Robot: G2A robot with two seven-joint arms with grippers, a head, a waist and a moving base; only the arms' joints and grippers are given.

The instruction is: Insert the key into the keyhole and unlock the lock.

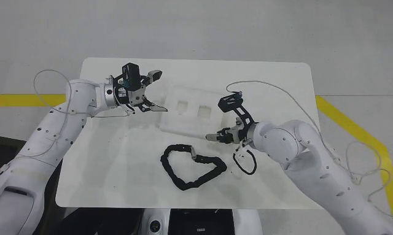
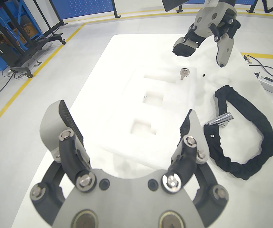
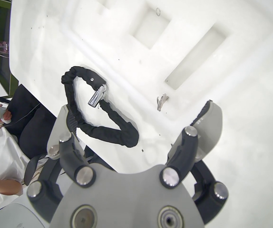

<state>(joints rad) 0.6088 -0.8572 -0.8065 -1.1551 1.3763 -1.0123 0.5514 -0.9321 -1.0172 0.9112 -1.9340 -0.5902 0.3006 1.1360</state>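
Left claw [image 2: 127,115] and right claw [image 3: 137,107] gape wide, empty; one key [image 3: 162,100], one chain lock [image 3: 124,135].

Overhead, both wrists: shared foam tray [image 1: 176,122]

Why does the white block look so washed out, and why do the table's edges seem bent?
Left wrist view: light glares off the foam block, and a wide lens bows the edges of the table. Right wrist view: same glare, though the key and chain lock stand out. Top view: straighter edges, faint shadows.
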